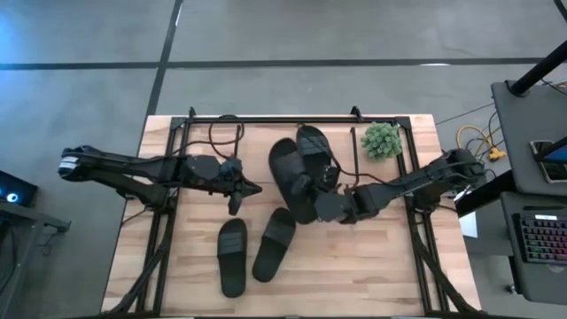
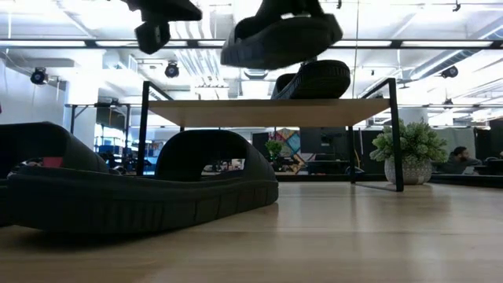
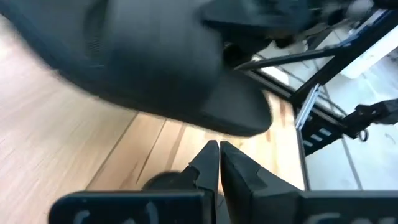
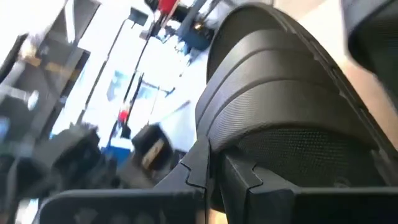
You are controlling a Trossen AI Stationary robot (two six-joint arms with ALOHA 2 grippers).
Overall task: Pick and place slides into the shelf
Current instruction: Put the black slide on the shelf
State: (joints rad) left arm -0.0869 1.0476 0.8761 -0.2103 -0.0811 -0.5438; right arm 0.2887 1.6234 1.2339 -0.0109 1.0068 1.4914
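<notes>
My wooden table (image 1: 390,266) carries two slides (image 1: 251,252) at lower centre and a potted plant (image 1: 382,140) upper right. The shelf (image 1: 266,121) stands at upper centre, one slide (image 1: 316,149) on top.

Four black slides: two lie side by side on the bench (image 1: 177,266), one (image 1: 233,257) to the left of the other (image 1: 274,244); one (image 1: 315,152) rests on the shelf (image 1: 257,125); one (image 1: 291,177) is in the air. One shelf. One small potted plant (image 1: 382,140). Two arms, each with one tool: the left tool (image 1: 257,188) and the right tool (image 1: 321,202). One bench.
</notes>
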